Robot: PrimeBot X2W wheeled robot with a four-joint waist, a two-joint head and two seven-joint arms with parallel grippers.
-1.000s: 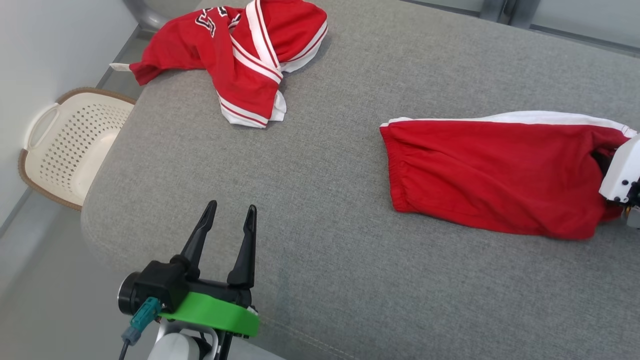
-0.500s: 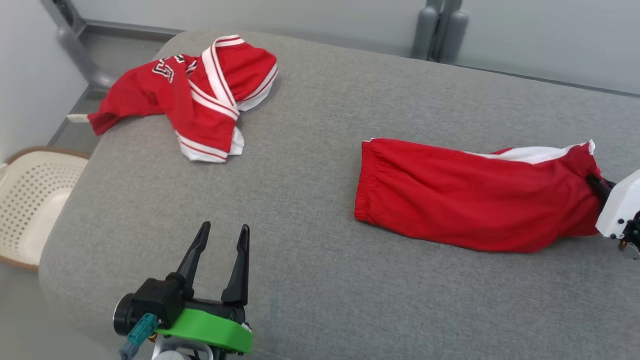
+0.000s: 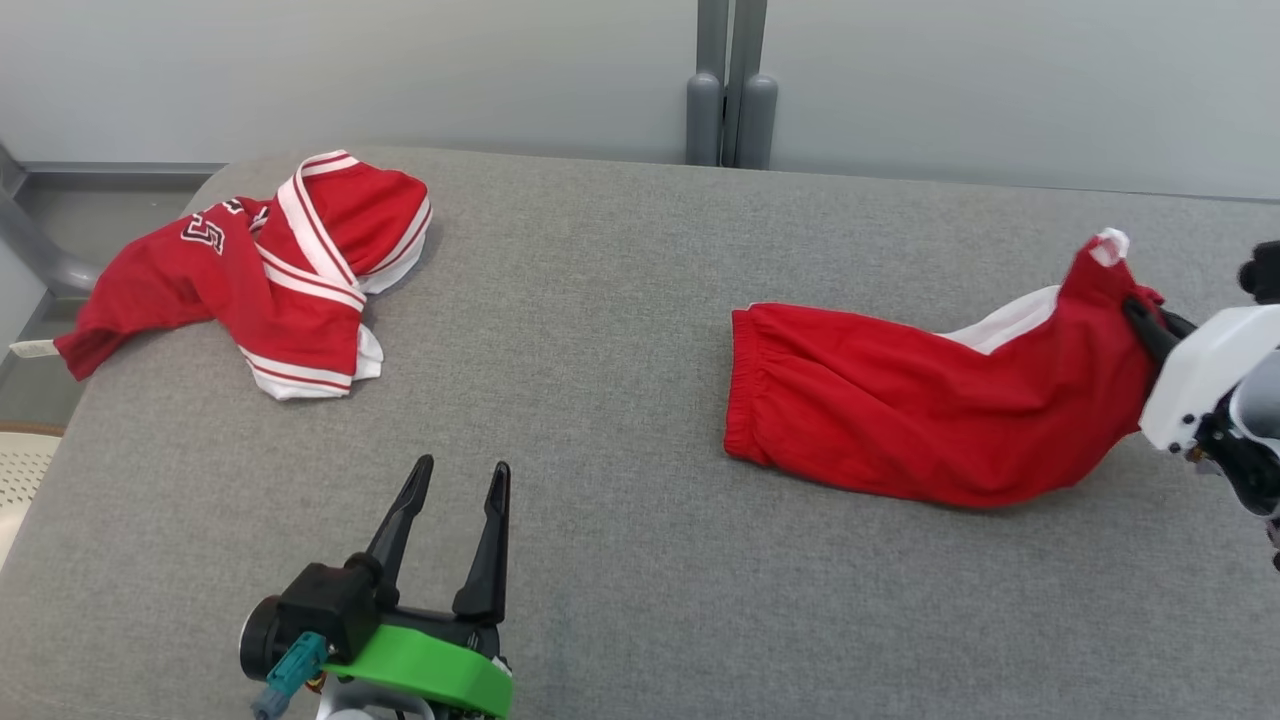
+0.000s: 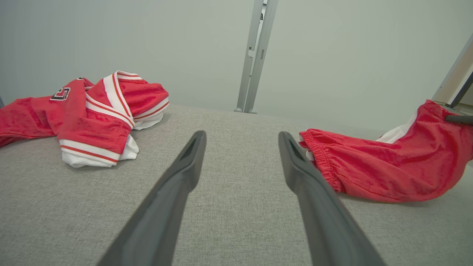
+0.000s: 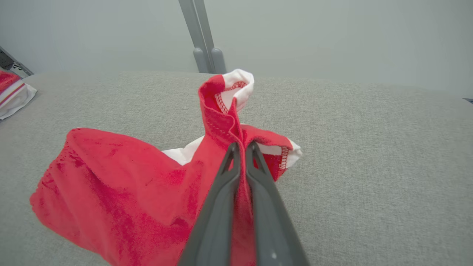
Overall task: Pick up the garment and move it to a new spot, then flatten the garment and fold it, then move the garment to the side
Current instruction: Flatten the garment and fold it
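Grey woven upholstery (image 3: 620,300), one broad padded surface, is carrying the items below, listed from the robot's left across to its right.

1. Cream perforated basket (image 3: 15,480). It is peeking in at the far left edge, lower than the padded surface. Little of it is showing.

2. The garment (image 3: 250,275), a red jersey with white bands edged in red stripes and black, white-outlined lettering. It is lying crumpled at the far left corner of the surface. One end is drooping over the left edge with a small white label sticking out. Nothing is touching it.

3. Left gripper (image 3: 463,465). It is hanging over the near part of the surface, pointing toward the back wall, with its fingers spread apart and gripping nothing. The jersey is lying well ahead of it and off to its left, well apart. In the left wrist view the jersey (image 4: 85,118) is sitting up and to the left of the tips (image 4: 242,135), with bare grey cloth between the two fingers.

4. Twin grey post (image 3: 728,90). It is standing behind the surface against the pale wall.

5. Red shorts (image 3: 900,420), with an elastic waistband and a white side panel. They are lying stretched across the right half, waistband toward the centre, with the far end raised off the cloth.

6. Right gripper (image 3: 1140,315). It is sitting at the right edge with its fingers pinched together on the raised hem of the shorts. The right wrist view is showing red fabric (image 5: 122,184) squeezed between the tips (image 5: 242,145). The jersey is lying well apart from this gripper, across the whole surface to its left, as a sliver (image 5: 13,90) at that view's left edge.
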